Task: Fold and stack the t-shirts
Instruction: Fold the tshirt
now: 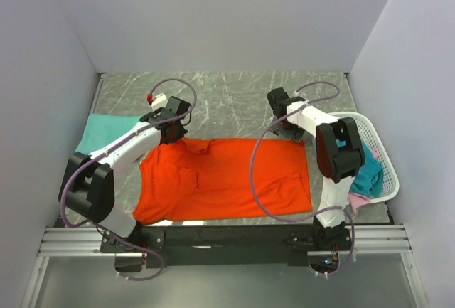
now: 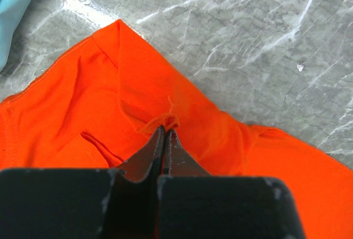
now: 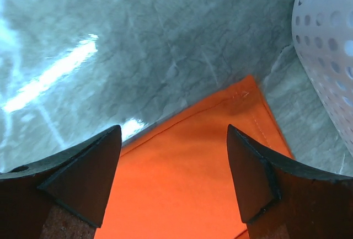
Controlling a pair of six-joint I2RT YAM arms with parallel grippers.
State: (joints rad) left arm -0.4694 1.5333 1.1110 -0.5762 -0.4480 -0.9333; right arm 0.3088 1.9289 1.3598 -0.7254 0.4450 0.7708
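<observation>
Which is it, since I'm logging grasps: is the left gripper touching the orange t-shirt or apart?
Touching. The left wrist view shows the left gripper shut, pinching a raised fold of the orange t-shirt.

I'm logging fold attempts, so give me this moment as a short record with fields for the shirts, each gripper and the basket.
shirt in work: orange t-shirt, spread on the table
left gripper: shut, pinching a pucker of the orange t-shirt near its far left edge
right gripper: open, above the shirt's far right corner, holding nothing
other shirt: teal t-shirt, at the table's left
basket: white, at right, holding teal cloth and pink cloth
</observation>
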